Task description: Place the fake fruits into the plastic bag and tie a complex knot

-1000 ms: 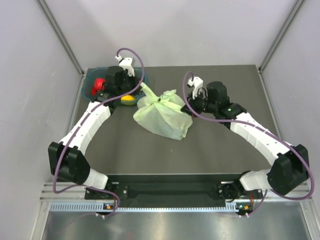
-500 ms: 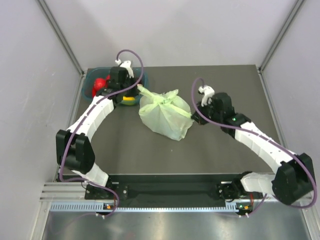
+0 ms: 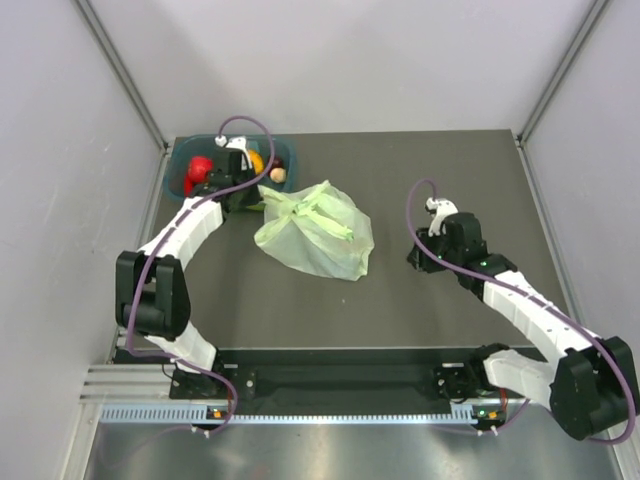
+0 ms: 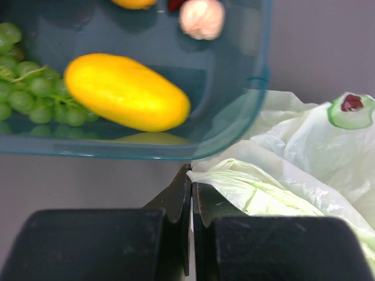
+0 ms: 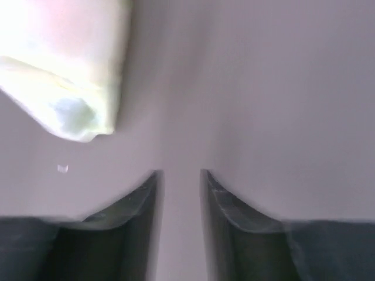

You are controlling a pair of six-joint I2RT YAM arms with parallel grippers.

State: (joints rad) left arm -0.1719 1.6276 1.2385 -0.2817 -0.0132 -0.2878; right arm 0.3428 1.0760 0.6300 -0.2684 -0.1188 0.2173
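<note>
Top external view: the plastic bag (image 3: 320,235) lies mid-table, its long axis running ten to four o'clock. The left gripper (image 4: 191,175), jaws pressed together on a handle strip (image 4: 234,182), sits at the bag's ten o'clock corner beside the teal tub (image 3: 288,158). The right gripper (image 5: 179,172), jaws slightly parted and empty, is on the move well off at three o'clock.

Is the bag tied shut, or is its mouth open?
Tied shut, it seems: from above, the bag has its handles bunched into a knot on top; no open mouth shows.
</note>
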